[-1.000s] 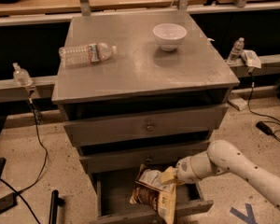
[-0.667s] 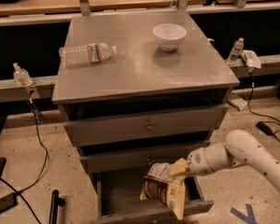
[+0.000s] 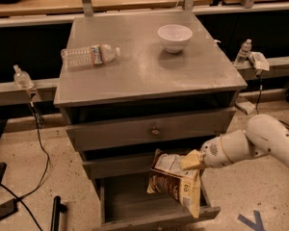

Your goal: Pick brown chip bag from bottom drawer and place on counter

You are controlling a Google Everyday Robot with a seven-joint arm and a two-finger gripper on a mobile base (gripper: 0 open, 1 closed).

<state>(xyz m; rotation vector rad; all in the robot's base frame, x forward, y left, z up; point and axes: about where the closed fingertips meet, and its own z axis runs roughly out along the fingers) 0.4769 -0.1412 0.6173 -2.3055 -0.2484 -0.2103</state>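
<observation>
Gripper (image 3: pixel 191 160) sits low at the right of the cabinet, in front of the middle drawer (image 3: pixel 115 166) and above the open bottom drawer (image 3: pixel 102 202). Its cream fingers (image 3: pixel 189 162) are pinched together on the upper right edge of the brown chip bag (image 3: pixel 171 179), no gap visible between them and the foil. The white arm (image 3: pixel 260 141) reaches in from the right edge of the view, roughly level with the gripper. Bag hangs tilted: white label patch and upper end up against the front of the middle drawer, dark centre facing the camera, cream-yellow lower end pointing down toward the front right corner of the bottom drawer. Cannot tell whether that lower end touches the drawer wall. Bottom drawer is pulled well out, its grey inside visible to the left of the bag. Top drawer (image 3: pixel 135 131) is closed, round knob (image 3: pixel 155 131) at its middle. On the counter (image 3: pixel 144 76): a clear water bottle (image 3: pixel 89 55) lying on its side near the left rear, a white bowl (image 3: pixel 174 36) upright near the right rear, the two well apart. Bag is not on the counter
</observation>
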